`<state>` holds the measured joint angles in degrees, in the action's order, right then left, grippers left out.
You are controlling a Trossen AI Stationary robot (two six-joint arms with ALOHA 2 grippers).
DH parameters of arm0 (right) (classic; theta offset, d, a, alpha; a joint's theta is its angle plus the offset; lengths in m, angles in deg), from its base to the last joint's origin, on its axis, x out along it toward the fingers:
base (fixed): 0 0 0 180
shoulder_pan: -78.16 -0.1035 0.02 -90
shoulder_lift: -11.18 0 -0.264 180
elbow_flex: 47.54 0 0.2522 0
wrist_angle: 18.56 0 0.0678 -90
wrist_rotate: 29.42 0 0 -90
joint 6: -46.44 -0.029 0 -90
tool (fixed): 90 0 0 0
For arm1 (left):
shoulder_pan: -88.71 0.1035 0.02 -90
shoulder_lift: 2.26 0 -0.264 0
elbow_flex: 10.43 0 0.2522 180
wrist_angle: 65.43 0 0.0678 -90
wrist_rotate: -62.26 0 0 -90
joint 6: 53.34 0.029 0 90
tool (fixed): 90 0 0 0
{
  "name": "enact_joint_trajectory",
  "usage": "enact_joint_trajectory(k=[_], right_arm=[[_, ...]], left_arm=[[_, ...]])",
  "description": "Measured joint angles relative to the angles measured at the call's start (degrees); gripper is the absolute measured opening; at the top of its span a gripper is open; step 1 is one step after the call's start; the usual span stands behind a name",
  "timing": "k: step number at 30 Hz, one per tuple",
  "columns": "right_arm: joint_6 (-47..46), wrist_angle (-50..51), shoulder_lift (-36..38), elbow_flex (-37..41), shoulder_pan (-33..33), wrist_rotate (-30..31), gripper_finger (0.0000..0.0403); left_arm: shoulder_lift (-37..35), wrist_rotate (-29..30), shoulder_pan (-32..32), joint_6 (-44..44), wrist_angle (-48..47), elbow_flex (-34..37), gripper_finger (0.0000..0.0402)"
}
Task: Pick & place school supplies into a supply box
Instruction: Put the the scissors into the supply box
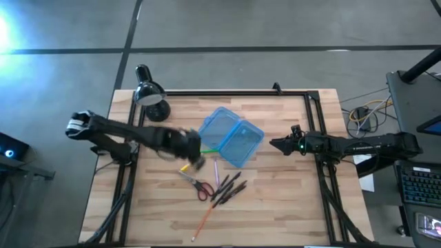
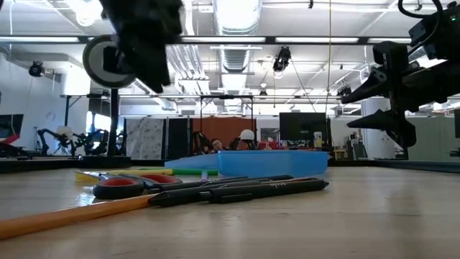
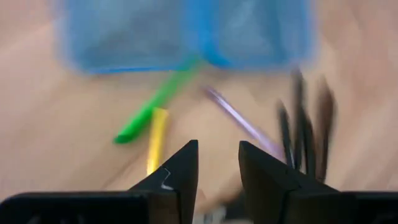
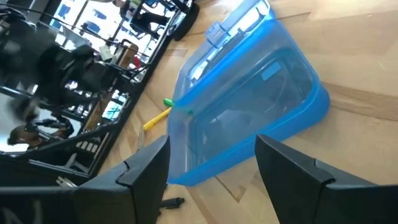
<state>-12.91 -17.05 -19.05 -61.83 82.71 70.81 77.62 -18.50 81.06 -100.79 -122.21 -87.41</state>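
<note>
The left gripper (image 3: 217, 163), jaws slightly parted and empty, should be centred over a black pen before closing. The right gripper (image 4: 211, 163) is held wide, empty.

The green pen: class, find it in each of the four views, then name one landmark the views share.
High view: green pen at centre, just left of the open blue supply box.
Low view: a thin green strip left of the box.
Left wrist view: a green streak running out from the box's edge.
Right wrist view: only its tip shows beside the box.
Shared landmark: the blue supply box.
</note>
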Motion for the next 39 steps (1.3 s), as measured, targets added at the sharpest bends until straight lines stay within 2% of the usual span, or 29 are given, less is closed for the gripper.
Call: enact_joint_trajectory(k=[3,7,14,17,25,28,34,39], right_arm=[[0.25,0.0,0.0,0.0,0.0,-0.05,0.0226],[0.86,0.02,0.0,0.0,0.0,-0.57,0.0226],[-0.94,2.43,0.02,-0.02,0.0,-5.75,0.0226],[-1.14,4.79,0.04,-0.02,0.0,-6.9,0.0226],[0.8,7.79,0.11,0.0,0.0,-7.26,0.0226],[2.27,7.8,0.11,0.0,0.0,-7.27,0.0226],[2.61,7.98,0.02,0.0,-0.02,-7.29,0.0226],[2.6,8.31,0.09,0.0,-0.02,-7.33,0.0226]], left_arm=[[2.25,0.47,-4.32,10.62,-1.09,-1.28,0.0099],[6.29,-0.76,-6.88,23.38,-1.15,-2.27,0.0099],[14.36,-1.2,-9.14,50.09,0.18,-4.45,0.0099],[16.35,-3.03,-9.45,57.69,2.96,-4.49,0.0099],[19.46,-8.29,-11.28,59.56,6.82,-6.47,0.0099],[20.98,-9.93,-12.33,57.01,7.58,-7.28,0.0099],[24.74,-9.37,-13.21,53.25,7.48,-8.15,0.0106],[25.57,-5.24,-13.19,50.86,7.57,-8.25,0.014]])
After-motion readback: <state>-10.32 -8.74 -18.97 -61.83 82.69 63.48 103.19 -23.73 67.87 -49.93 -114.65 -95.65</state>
